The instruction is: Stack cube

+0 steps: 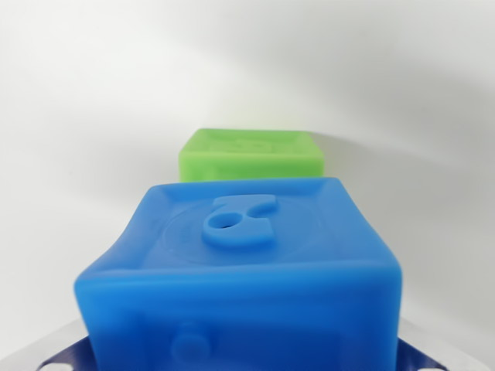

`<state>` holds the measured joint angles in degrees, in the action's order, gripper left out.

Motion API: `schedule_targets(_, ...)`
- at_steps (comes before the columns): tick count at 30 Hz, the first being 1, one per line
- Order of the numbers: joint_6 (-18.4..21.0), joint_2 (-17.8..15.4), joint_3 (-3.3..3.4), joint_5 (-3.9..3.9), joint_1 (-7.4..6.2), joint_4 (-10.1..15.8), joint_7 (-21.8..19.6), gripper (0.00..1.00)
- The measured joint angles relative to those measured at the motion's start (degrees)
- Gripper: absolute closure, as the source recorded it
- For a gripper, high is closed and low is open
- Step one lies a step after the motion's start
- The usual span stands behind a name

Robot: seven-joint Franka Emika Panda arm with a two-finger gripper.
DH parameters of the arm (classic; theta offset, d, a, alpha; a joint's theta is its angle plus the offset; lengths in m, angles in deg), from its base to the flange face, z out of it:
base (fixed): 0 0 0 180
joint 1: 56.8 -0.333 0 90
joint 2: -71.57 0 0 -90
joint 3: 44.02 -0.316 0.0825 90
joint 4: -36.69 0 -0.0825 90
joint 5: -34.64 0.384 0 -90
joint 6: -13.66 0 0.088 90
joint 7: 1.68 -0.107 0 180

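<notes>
Blue cube point(247, 263) fills wrist view, fingers' state untellable; likely carrying it toward green cube point(251, 154) beyond—next: align above, lower.

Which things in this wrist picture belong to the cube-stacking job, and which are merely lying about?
Belonging to the job:
- blue cube, close to the camera
- green cube, behind it

Just lying about:
- nothing else; only the plain white surface shows. The pincer just shows at the bottom corners.
</notes>
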<state>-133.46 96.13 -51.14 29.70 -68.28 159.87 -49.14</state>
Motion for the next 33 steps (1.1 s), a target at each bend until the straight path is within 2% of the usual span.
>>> schedule_targets(20,-3.45,3.82,0.97,-0.48,-0.84,-0.44,-0.35,1.0)
schedule_targets(21,-3.48,3.84,0.99,-0.48,-0.86,-0.45,-0.35,0.0)
schedule_targets(33,-3.5,3.83,1.02,-0.48,-0.91,-0.47,-0.35,0.0)
